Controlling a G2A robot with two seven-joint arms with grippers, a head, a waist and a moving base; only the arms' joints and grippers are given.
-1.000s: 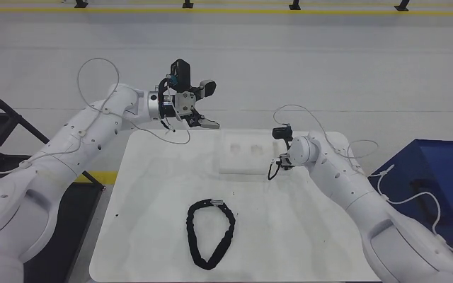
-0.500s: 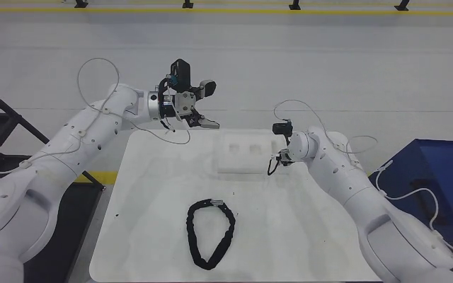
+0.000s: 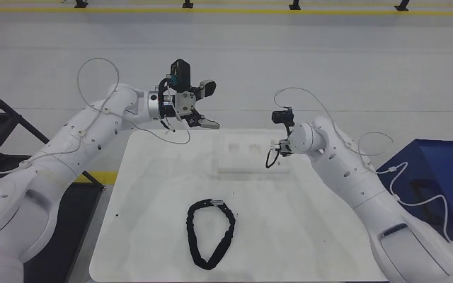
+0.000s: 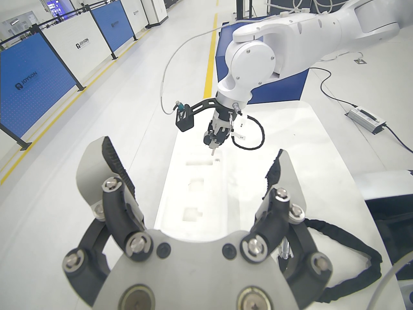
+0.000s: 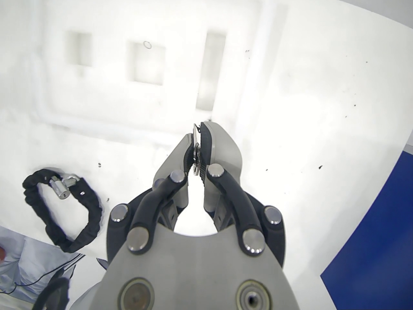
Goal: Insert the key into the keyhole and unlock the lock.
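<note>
Pinching a small silver metal key [image 5: 196,159] in my right gripper [image 5: 197,131] at the edge of the white foam tray [image 5: 155,106]; black-sleeved chain lock [image 5: 92,205] lies nearby on the white bench [image 5: 322,114]; left gripper [image 4: 193,159] spread wide.

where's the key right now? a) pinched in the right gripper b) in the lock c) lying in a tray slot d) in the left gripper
a: the key sits clamped between the shut fingers of the right gripper, while the lock lies well apart from it.
</note>
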